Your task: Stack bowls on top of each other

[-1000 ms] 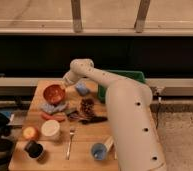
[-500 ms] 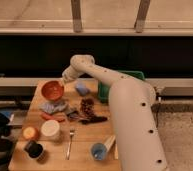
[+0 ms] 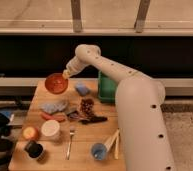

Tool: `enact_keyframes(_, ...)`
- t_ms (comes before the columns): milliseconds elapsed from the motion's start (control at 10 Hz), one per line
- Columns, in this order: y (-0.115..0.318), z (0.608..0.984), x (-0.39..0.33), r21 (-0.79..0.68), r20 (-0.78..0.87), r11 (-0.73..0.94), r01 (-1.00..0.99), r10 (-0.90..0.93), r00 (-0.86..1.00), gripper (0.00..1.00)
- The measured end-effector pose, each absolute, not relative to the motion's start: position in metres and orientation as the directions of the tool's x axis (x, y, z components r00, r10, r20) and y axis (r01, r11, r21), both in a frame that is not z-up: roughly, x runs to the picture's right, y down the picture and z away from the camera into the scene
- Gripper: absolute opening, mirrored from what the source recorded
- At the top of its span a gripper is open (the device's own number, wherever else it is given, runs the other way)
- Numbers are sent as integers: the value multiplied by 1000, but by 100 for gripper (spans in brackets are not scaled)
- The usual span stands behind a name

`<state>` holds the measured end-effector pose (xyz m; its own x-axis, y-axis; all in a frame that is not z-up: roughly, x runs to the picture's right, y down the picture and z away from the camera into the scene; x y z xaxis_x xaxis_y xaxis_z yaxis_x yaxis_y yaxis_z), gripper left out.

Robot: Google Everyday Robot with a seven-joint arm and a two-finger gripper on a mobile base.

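Observation:
The glossy orange-red bowl [image 3: 56,83] hangs tilted above the back left of the wooden table [image 3: 85,135], its inside facing the camera. My gripper [image 3: 66,74] is at the bowl's upper right rim and is shut on it. The arm reaches in from the right over the table's back edge. A loose pile of dark items sits mid-table, below and to the right of the held bowl.
A green tray [image 3: 108,88] stands at the back right, with a blue sponge [image 3: 81,89] beside it. A grey-blue cloth [image 3: 54,106], a white cup [image 3: 51,129], a black cup [image 3: 34,149], a fork [image 3: 70,142] and a small blue cup [image 3: 98,151] lie toward the front.
The orange-red bowl has risen off the table with my gripper and now tilts its inside toward the camera. Everything else stays put.

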<state>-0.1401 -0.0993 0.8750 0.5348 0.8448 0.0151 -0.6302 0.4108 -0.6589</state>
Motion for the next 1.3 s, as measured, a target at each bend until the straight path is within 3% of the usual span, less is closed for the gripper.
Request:
enact_keyframes(500, -119, 829, -26, -564, -59, 369, -739, 875, 481, 0)
enact_keyframes(1300, -72, 758, 157, -333, -266, 179, -926, 924, 274, 0)
